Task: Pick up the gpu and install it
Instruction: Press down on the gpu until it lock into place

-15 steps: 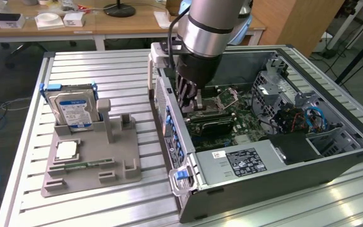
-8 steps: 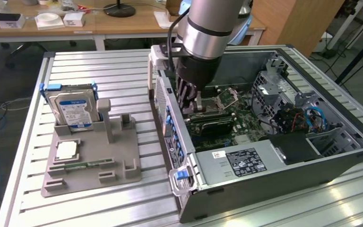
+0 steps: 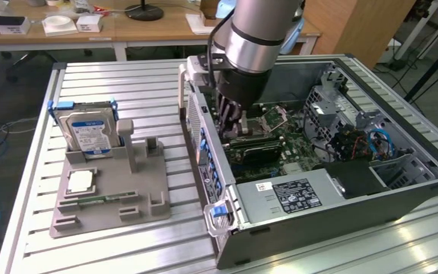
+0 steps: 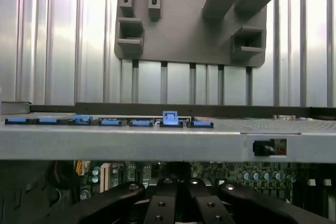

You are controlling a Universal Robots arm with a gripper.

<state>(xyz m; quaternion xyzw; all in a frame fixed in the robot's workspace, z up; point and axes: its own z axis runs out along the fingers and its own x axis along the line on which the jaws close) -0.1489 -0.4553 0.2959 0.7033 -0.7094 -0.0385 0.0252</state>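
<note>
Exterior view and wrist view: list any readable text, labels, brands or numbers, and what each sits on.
None can be read as words.
Hard drive in the grey holder: blue-and-white label, print too small to read.
Power supply in the computer case: black label with white print, plus a small white sticker, both too blurred to read.
Motherboard: no legible markings.
Wrist view: blue clips on the case's edge, no text.

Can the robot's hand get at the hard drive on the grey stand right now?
Probably not directly: the hand is down inside the computer case, whose side wall stands between it and the hard drive.
</note>
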